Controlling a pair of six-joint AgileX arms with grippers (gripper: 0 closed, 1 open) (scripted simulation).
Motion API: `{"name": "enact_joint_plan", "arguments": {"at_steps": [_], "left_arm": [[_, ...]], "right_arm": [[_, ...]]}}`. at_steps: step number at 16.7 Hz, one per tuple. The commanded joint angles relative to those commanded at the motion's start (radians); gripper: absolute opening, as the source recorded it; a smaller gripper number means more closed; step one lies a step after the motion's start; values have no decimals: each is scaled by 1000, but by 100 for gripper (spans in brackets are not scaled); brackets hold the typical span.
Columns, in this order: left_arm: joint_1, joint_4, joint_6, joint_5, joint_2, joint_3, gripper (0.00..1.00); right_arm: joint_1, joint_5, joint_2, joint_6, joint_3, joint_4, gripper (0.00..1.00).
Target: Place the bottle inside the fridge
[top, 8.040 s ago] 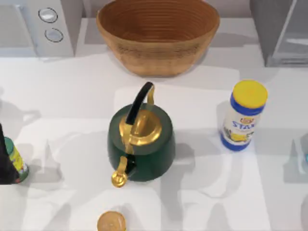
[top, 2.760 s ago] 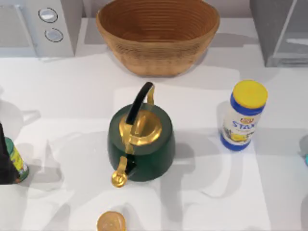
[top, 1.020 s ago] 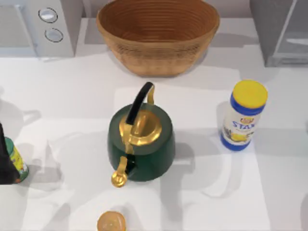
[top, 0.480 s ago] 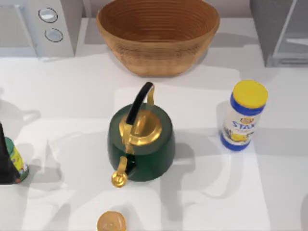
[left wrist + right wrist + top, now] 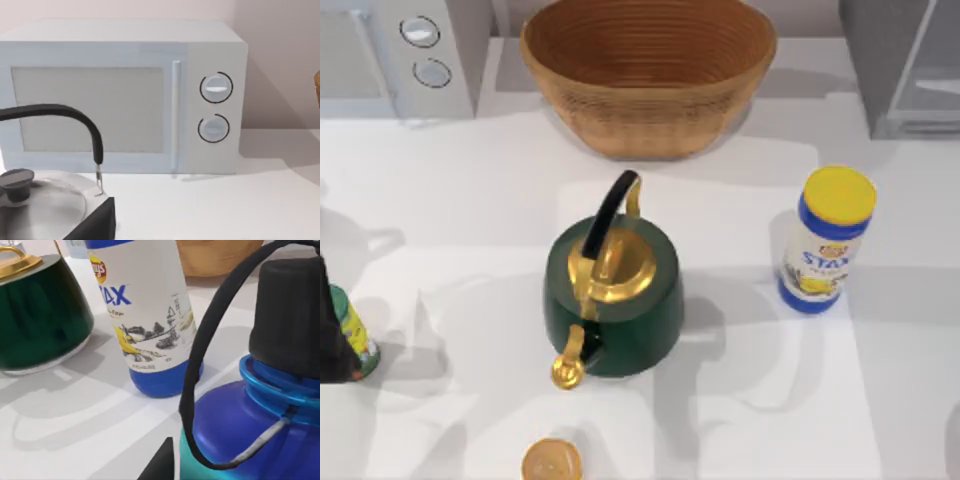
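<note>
Bottle (image 5: 240, 435) (glossy blue, matte black cap) beside cylindrical crisps canister (image 5: 150, 315).

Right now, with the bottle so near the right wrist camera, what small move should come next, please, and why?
Probably keep the right pincer closed on the blue bottle below its black cap and carry it toward the fridge: the bottle sits right at the wrist camera, not yet in the fridge, and the Stax can stands close beyond it.

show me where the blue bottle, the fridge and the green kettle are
blue bottle (image 5: 235, 425), right wrist view, on its blue shoulder.
fridge (image 5: 880, 50), top view, on its dark-grey side.
green kettle (image 5: 650, 320), top view, on its green body.
</note>
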Motion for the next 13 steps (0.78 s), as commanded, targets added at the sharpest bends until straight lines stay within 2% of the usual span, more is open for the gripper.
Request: {"name": "enact_joint_plan", "arguments": {"at_steps": [2,4,10,13], "left_arm": [[0,0,0,0,0,0,100],[0,0,0,0,0,0,100],[0,0,0,0,0,0,100],[0,0,0,0,0,0,100]], "right_arm": [[40,69,-50,64,2,44,1],[99,182,-132,171,-5,109,1],[288,671,-519,659,-90,362,1],[344,885,-744,922,-138,490,1]]}}
